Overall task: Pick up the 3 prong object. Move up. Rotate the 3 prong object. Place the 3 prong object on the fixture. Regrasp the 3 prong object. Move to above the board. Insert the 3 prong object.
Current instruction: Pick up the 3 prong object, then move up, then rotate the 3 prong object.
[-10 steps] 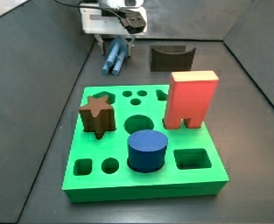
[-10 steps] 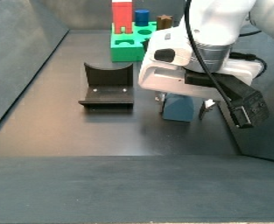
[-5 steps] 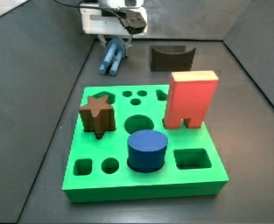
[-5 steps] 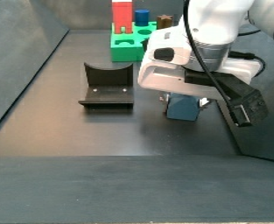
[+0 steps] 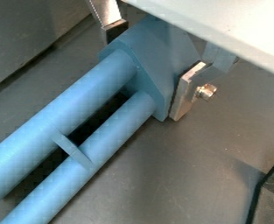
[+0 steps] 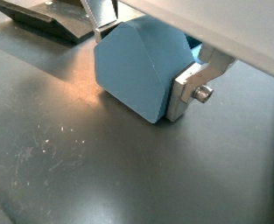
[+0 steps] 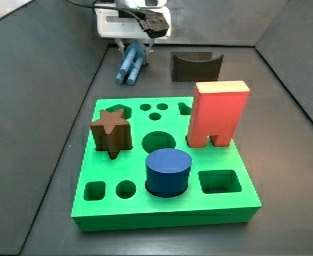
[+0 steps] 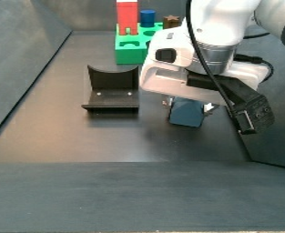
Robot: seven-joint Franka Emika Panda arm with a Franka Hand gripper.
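3 prong object (image 5: 92, 131): smooth grey-blue plastic, parallel round prongs, one flat tapered end, lying on the dark floor beside the fixture (image 7: 195, 66). Gripper (image 6: 151, 66) pinches that end between two silver plates

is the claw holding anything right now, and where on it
The claw has its silver fingers on either side of the 3 prong object's wide end, apparently gripping it; the piece still lies low on the floor.
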